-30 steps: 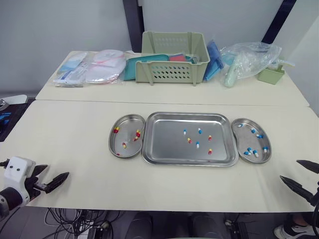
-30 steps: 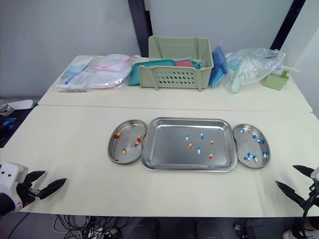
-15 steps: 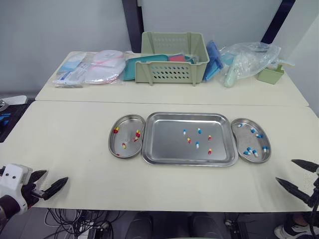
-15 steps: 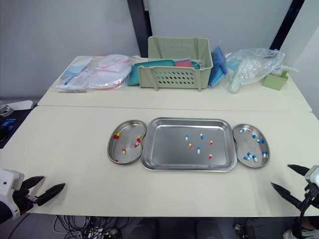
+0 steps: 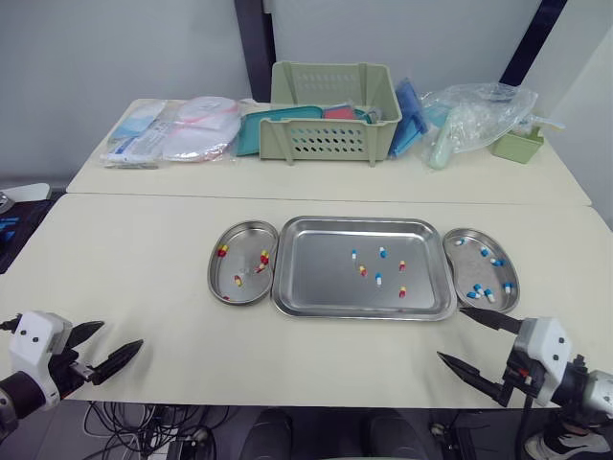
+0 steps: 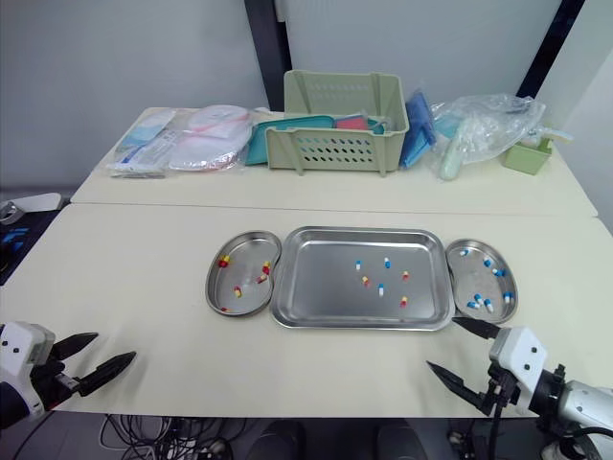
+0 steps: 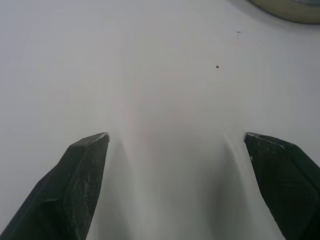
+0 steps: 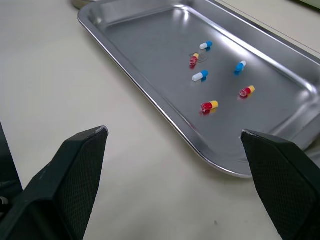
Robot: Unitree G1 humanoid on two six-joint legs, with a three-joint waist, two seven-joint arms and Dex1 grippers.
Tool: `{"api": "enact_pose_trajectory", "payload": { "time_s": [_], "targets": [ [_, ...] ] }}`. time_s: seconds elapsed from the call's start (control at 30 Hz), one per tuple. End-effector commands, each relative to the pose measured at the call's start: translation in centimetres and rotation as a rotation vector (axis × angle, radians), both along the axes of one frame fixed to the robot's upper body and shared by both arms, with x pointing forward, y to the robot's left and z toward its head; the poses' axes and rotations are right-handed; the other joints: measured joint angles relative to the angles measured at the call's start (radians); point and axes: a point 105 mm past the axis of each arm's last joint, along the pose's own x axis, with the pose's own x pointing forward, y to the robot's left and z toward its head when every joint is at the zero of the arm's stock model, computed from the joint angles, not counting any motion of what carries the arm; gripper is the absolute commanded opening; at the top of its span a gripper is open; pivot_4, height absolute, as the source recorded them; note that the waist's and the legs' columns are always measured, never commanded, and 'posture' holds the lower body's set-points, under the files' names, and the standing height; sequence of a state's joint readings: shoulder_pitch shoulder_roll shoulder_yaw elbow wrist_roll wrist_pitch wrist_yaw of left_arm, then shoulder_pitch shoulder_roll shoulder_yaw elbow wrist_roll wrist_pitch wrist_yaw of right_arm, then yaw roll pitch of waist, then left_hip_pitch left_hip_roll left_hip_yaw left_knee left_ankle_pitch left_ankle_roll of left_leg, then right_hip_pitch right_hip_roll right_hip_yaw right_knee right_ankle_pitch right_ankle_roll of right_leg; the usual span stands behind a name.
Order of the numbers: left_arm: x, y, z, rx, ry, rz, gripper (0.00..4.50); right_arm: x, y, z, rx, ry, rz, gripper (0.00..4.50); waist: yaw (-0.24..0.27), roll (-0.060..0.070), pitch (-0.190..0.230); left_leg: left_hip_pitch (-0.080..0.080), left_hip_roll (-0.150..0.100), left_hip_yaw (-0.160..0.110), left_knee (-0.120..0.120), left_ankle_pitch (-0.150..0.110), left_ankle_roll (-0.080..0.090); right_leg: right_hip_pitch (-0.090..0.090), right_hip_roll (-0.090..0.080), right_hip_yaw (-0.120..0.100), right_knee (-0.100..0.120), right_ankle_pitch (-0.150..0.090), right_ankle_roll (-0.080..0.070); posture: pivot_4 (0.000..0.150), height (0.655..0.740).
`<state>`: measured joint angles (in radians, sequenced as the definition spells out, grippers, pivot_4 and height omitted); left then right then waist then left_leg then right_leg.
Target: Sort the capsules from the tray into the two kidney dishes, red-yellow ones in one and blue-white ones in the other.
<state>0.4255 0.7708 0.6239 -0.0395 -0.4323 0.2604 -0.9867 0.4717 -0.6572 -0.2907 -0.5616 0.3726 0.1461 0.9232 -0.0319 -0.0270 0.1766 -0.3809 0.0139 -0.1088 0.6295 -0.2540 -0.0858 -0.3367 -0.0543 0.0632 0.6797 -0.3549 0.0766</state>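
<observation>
Right gripper (image 5: 451, 333) spread wide, empty, just off the near right corner of the tray (image 5: 316, 268). Left gripper (image 5: 121, 334) likewise open, well apart. Six capsules (image 5: 378, 279) lie loose mid-tray — judged light, slick, crushable. Pinch gently across the waist.

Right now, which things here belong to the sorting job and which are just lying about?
Job: tray, capsules, left kidney dish with red-yellow ones, right kidney dish with blue-white ones.
Lying about: green basket, plastic bag, wrapped packets, small green box.
</observation>
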Motion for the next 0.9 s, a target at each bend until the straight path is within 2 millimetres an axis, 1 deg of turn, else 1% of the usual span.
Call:
{"api": "enact_pose_trajectory", "payload": {
  "time_s": [0.03,0.13,0.27,0.37,0.43,0.5,0.6,0.73,0.83,0.9],
  "targets": [
    [0.4,-1.6,1.9,0.000,-0.053,-0.076,4.47,0.3,0.6,0.4,0.001,-0.026,0.005,4.50,0.000,0.000,0.000,0.000,0.000,0.000,0.000,0.000,0.000,0.000,0.000,0.000,0.000,0.000,0.000,0.150,0.7400],
    [0.9,-4.5,2.8,-0.042,-0.084,-0.156,4.47,0.5,1.2,0.3,0.009,-0.029,0.009,4.50,0.001,-0.001,-0.001,0.000,0.000,0.000,0.000,0.000,0.000,0.000,0.000,0.000,0.000,0.000,0.000,0.150,0.7400],
    [1.5,-9.9,4.1,-0.122,-0.120,-0.301,4.47,0.4,1.7,0.0,0.013,-0.024,0.013,4.50,0.002,-0.001,-0.001,0.000,0.000,0.000,0.000,0.000,0.000,0.000,0.000,0.000,0.000,0.000,0.000,0.150,0.7400],
    [2.2,-13.3,4.9,-0.162,-0.143,-0.396,4.47,0.3,2.0,-0.1,0.014,-0.021,0.015,4.50,0.002,-0.001,-0.001,0.000,0.000,0.000,0.000,0.000,0.000,0.000,0.000,0.000,0.000,0.000,0.000,0.150,0.7400],
    [3.2,-15.4,5.6,-0.178,-0.177,-0.448,4.47,0.2,2.0,-0.3,0.013,-0.018,0.016,4.50,0.002,-0.001,-0.001,0.000,0.000,0.000,0.000,0.000,0.000,0.000,0.000,0.000,0.000,0.000,0.000,0.150,0.7400],
    [4.1,-17.0,6.2,-0.202,-0.202,-0.476,4.47,0.2,2.0,-0.5,0.014,-0.016,0.014,4.50,0.003,-0.001,-0.001,0.000,-0.001,0.000,0.001,0.000,0.000,0.000,0.000,0.000,0.000,0.000,0.000,0.150,0.7400],
    [6.1,-21.4,6.5,-0.231,-0.238,-0.541,4.47,0.0,1.8,-1.1,0.017,-0.011,0.006,4.50,0.006,-0.001,-0.001,0.000,-0.001,0.000,0.001,0.000,0.000,0.001,0.000,0.000,0.000,0.000,0.000,0.150,0.7400],
    [7.9,-24.6,6.3,-0.239,-0.240,-0.588,4.47,-0.2,1.8,-1.6,0.022,-0.010,-0.002,4.50,0.000,0.000,-0.002,0.000,-0.001,0.000,0.001,0.000,0.000,0.001,0.000,0.000,0.000,0.000,0.000,0.150,0.7400],
    [9.5,-26.3,6.0,-0.241,-0.241,-0.572,4.47,-0.4,1.8,-1.9,0.035,-0.008,-0.016,4.50,0.000,0.000,-0.002,0.000,-0.001,-0.001,0.001,0.000,0.000,0.000,0.001,0.000,0.000,0.000,0.000,0.150,0.7400],
    [10.3,-27.2,5.6,-0.205,-0.243,-0.594,4.09,-0.5,1.8,-2.0,0.042,-0.009,-0.027,4.50,0.000,0.000,-0.002,0.000,-0.001,0.000,0.002,0.000,0.000,0.000,0.001,0.000,0.001,0.000,0.000,0.150,0.7400]
  ]
}}
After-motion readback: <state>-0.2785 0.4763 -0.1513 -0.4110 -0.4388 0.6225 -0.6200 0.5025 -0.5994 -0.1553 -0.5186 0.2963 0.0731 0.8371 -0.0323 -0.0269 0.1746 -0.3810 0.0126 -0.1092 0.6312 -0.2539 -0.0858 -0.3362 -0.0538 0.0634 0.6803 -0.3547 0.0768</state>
